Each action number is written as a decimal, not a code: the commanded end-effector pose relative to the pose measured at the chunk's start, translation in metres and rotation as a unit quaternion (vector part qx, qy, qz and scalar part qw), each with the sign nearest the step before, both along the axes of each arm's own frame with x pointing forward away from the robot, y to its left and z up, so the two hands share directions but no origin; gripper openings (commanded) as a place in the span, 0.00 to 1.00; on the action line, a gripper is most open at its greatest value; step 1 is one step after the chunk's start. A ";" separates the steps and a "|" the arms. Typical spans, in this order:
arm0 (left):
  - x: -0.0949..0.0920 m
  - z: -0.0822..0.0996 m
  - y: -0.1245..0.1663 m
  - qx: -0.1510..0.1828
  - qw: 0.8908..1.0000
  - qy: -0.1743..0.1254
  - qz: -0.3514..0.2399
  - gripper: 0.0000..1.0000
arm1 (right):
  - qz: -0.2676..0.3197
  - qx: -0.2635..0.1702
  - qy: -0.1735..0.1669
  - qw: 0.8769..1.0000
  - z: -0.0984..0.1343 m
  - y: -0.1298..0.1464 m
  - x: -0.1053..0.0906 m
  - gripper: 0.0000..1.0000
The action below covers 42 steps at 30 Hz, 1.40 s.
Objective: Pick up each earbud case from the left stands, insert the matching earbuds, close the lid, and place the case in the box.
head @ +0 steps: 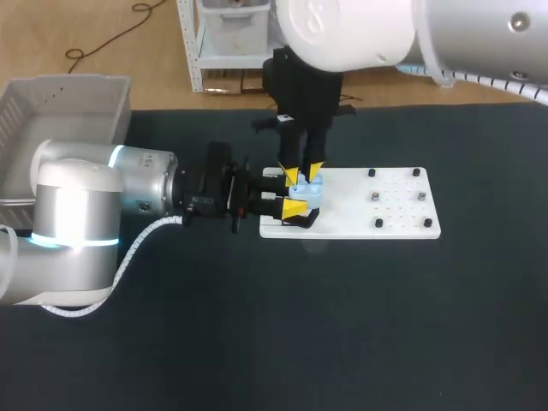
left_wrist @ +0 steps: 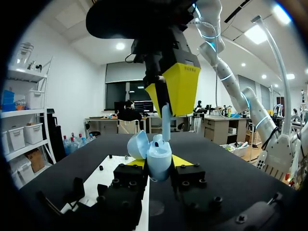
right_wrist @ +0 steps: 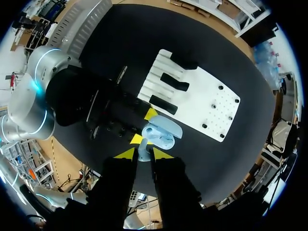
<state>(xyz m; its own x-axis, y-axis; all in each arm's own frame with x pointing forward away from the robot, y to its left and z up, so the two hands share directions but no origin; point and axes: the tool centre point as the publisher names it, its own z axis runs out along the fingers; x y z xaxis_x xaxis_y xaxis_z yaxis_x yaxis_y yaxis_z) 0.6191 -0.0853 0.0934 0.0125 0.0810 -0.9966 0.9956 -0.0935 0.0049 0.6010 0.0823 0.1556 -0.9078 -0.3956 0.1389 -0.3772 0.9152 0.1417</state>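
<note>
- the left end effector [left_wrist: 159, 162] is clamping the light-blue earbud case [right_wrist: 161, 134], lid open, from both sides over the white board [head: 385, 214] on the bench [head: 342, 325].
- the right end effector [right_wrist: 143, 153] is pinching an earbud [left_wrist: 166, 120] just above the case.

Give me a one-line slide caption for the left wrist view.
Left claw grips the open blue earbud case while the right claw holds an earbud at its opening.

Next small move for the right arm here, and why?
Probably ease the right pincer straight down a touch. It is shut on the earbud, whose stem stands upright over the open earbud case clamped in the left pincer; the bud does not look seated yet.
</note>
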 end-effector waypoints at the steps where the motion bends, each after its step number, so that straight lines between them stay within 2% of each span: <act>1: -0.001 0.000 0.000 0.001 1.000 0.000 0.001 0.00 | -0.005 0.004 -0.010 1.000 -0.003 -0.005 -0.005 0.00; 19: -0.001 0.000 0.000 0.001 1.000 0.000 0.001 0.00 | -0.009 0.010 -0.046 0.999 -0.010 -0.007 -0.002 0.00; 42: -0.001 0.000 0.000 0.001 1.000 0.000 0.001 0.00 | -0.006 0.009 -0.045 0.999 -0.014 -0.004 0.006 0.00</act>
